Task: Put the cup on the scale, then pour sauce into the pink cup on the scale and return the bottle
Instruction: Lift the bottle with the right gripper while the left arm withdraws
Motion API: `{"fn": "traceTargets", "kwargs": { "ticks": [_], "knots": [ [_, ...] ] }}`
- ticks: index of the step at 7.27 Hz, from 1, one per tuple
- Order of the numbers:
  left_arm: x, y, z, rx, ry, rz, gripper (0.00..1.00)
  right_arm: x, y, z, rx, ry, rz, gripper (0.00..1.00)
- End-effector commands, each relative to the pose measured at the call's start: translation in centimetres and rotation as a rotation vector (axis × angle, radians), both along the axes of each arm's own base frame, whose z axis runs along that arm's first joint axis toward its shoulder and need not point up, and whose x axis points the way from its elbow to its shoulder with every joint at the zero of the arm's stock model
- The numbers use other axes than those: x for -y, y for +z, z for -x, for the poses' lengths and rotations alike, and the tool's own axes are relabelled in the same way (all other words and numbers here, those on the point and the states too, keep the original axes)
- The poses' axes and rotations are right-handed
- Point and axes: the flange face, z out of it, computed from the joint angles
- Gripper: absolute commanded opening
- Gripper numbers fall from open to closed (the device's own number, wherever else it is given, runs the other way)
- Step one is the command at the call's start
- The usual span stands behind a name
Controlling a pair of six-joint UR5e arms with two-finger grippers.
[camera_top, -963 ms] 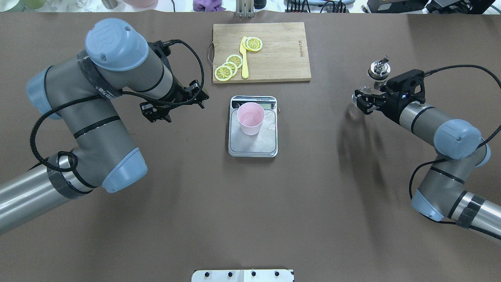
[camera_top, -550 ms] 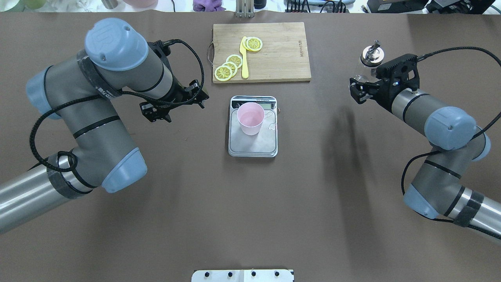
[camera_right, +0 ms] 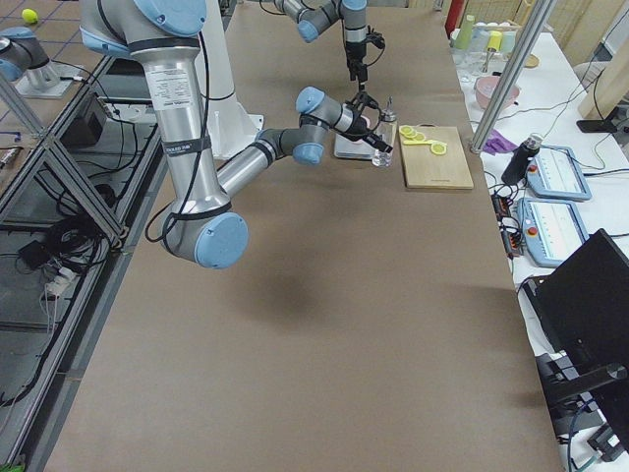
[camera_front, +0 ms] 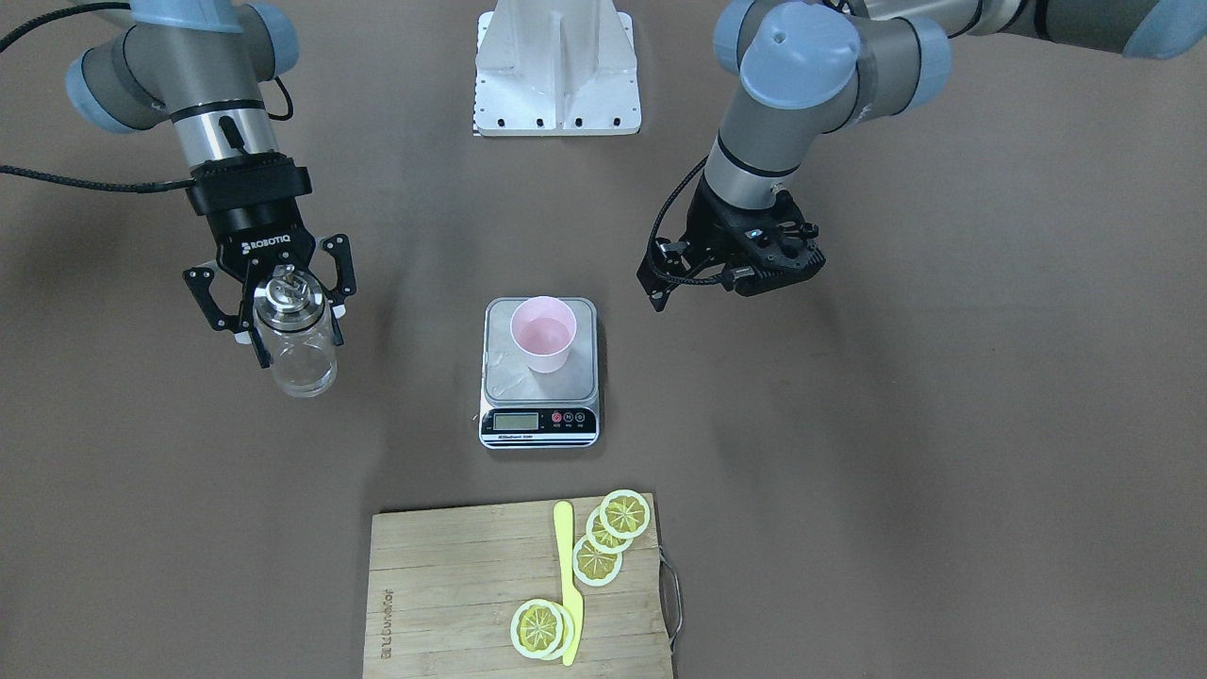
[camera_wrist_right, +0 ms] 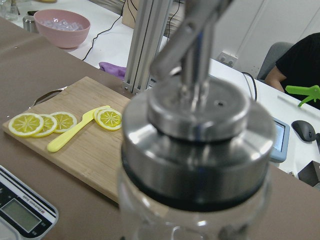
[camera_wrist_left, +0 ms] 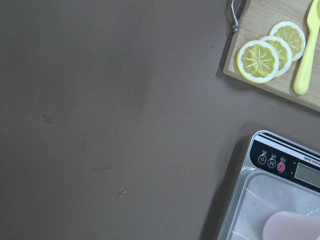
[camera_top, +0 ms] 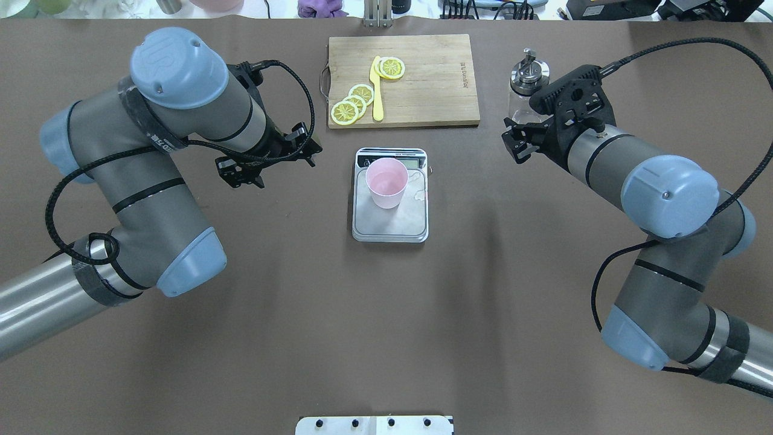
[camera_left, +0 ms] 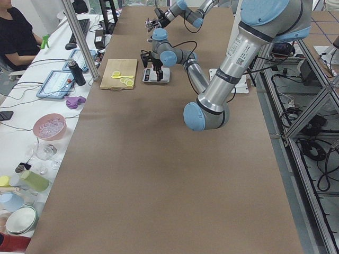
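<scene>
Scale [camera_top: 389, 232], flat rectangular w/ silver steel platform and black LCD strip, sits mid-table. Small pale pink plastic cup [camera_top: 386, 183] stands upright on the platform, toward display end. Left gripper [camera_top: 269, 164] hangs near scale on robot's left, jaws spread wide, nothing btwn them, touching nothing. Farther out on the right, right gripper [camera_front: 294, 341] has jaws clamped round small clear glass bottle [camera_front: 304, 370] w/ shiny metal pourer cap, upright, well apart from scale. Beyond: wooden cutting board [camera_top: 435, 90] w/ lemon slices [camera_top: 345, 112] and yellow plastic knife [camera_top: 377, 90].
</scene>
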Motion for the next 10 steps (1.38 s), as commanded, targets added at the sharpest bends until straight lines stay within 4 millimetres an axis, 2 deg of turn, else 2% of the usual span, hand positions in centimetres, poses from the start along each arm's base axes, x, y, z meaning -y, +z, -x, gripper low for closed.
{"fn": "traceTargets", "kwargs": {
  "ticks": [1,2,3,4,5,6,7,8,9,10],
  "knots": [
    [1.0,0.0,2.0,0.009,0.037,-0.079,0.98,-2.1,-1.4,1.9,-0.130,0.026,-0.090,0.00],
    [0.3,2.1,4.2,0.026,0.047,-0.106,0.98,-3.0,-1.4,3.2,-0.174,0.030,-0.090,0.00],
    [1.0,4.6,7.8,0.068,0.051,-0.142,0.98,-3.8,-0.8,4.4,-0.295,0.014,-0.120,0.00],
    [0.1,8.3,9.4,0.137,0.132,-0.217,0.98,-3.7,-0.7,4.3,-0.386,0.047,-0.171,0.00],
    [2.4,11.4,14.3,0.195,0.141,-0.263,0.98,-3.7,-0.4,4.5,-0.493,0.029,-0.225,0.00],
    [2.6,15.2,20.3,0.279,0.233,-0.390,0.98,-3.8,-0.7,5.0,-0.582,0.030,-0.251,0.00],
    [3.0,19.2,25.3,0.340,0.286,-0.431,0.98,-3.6,-2.0,6.0,-0.626,0.018,-0.238,0.00],
    [3.7,21.6,30.4,0.327,0.305,-0.430,0.98,-3.8,-2.1,6.7,-0.658,0.011,-0.232,0.00],
    [4.2,25.2,33.6,0.302,0.371,-0.435,0.98,-3.6,-1.2,7.2,-0.714,-0.003,-0.241,0.00],
    [3.8,27.9,35.8,0.320,0.424,-0.459,0.98,-2.7,-1.7,8.6,-0.793,-0.010,-0.278,0.00]
  ]
}}
